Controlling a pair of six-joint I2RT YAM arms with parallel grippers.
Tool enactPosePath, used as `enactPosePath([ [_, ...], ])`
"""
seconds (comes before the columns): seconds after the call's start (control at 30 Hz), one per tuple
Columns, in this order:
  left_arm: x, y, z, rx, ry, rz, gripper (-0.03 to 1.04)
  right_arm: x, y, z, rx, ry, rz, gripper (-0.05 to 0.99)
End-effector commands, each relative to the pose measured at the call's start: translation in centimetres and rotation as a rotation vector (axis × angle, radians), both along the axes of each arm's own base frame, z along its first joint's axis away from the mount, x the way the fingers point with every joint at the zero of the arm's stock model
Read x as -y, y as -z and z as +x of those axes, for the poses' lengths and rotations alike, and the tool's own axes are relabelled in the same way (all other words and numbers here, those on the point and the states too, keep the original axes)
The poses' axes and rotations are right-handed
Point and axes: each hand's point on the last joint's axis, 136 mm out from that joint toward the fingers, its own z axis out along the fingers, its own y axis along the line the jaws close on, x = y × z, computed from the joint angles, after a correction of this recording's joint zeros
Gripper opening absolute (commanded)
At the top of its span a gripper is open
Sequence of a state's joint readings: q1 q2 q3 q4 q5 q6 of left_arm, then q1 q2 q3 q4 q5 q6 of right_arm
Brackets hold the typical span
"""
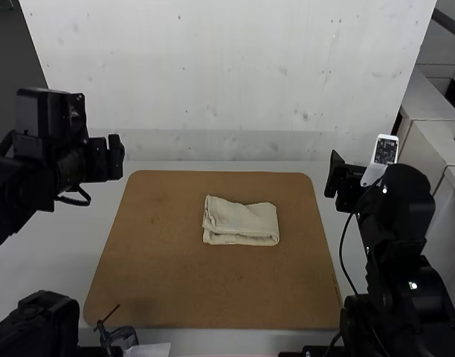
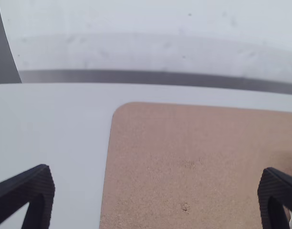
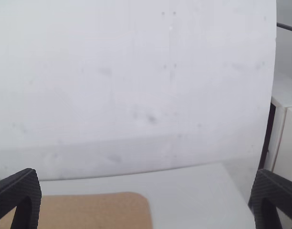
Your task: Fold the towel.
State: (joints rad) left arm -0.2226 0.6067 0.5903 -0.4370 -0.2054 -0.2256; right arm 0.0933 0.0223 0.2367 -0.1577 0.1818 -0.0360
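- Left gripper (image 1: 107,158): black, two tapered fingers, positioned above the white tabletop (image 1: 71,245), beyond the left edge of the board. In the left wrist view, the jaws of the left gripper (image 2: 158,191) stand wide, with nothing between them.
- Black cable loop (image 1: 82,198): hangs beneath the left gripper.
- Small black fixture with a thin rod (image 1: 117,335): located at the near left corner of the board, in the high view. A flat white piece (image 1: 149,349) lies just beside it.
- Brown rectangular board with rounded corners (image 1: 168,286): lies flat on the tabletop, between the two arms.
- Beige woven cloth towel (image 1: 241,221): rests on the board, slightly right of its middle and toward the far side. It is folded into a compact, roughly rectangular stack; layered edges show along the near side, and the far edge dips unevenly. Both grippers are well apart from it.
- Right gripper (image 1: 345,178): black, two tapered fingers, positioned beyond the right edge of the board. In the right wrist view, the jaws of the right gripper (image 3: 147,188) stand wide and unloaded.
- White module with a dark, speckled rectangular face (image 1: 385,150): located just beside the right gripper. Its markings are too small to read.
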Motion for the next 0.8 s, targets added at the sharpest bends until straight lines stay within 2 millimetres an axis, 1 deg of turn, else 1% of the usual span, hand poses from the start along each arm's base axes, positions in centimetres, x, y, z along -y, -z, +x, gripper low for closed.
enactPosePath([
  [0.0, -0.6, -1.6, -0.9, 0.082, -0.022, -0.013, 0.95, 0.6, -1.4, -0.5, 0.055, 0.028, -0.028, 0.96],
  [0.1, -1.7, -3.5, -2.0, 0.159, -0.057, -0.027, 0.95, 0.6, -2.3, -0.8, 0.075, 0.025, -0.026, 0.96],
  [0.13, -2.2, -3.9, -2.4, 0.179, -0.075, -0.029, 0.95, 0.6, -2.4, -0.8, 0.075, 0.028, -0.026, 0.96],
  [0.27, -4.0, -5.0, -3.7, 0.251, -0.142, -0.037, 0.95, 0.7, -2.3, -0.8, 0.079, 0.032, -0.025, 0.96],
  [0.33, -4.2, -5.5, -4.5, 0.293, -0.150, -0.044, 0.95, 0.6, -2.6, -0.8, 0.085, 0.030, -0.025, 0.96],
  [0.47, -5.0, -5.0, -5.2, 0.310, -0.184, -0.042, 0.95, 0.7, -3.0, -1.0, 0.092, 0.035, -0.030, 0.96],
  [0.6, -6.0, -5.1, -6.1, 0.348, -0.230, -0.043, 0.95, 0.8, -2.3, -0.8, 0.074, 0.038, -0.044, 0.96],
  [0.67, -6.6, -4.8, -6.6, 0.359, -0.254, -0.041, 0.95, 0.8, -2.0, -0.7, 0.068, 0.039, -0.046, 0.96],
  [0.7, -6.6, -4.5, -6.7, 0.360, -0.254, -0.040, 0.95, 0.8, -1.8, -0.6, 0.063, 0.039, -0.045, 0.96],
  [0.77, -6.3, -3.3, -6.8, 0.336, -0.237, -0.015, 0.95, 0.7, -1.3, -0.5, 0.049, 0.037, -0.052, 0.96],
])
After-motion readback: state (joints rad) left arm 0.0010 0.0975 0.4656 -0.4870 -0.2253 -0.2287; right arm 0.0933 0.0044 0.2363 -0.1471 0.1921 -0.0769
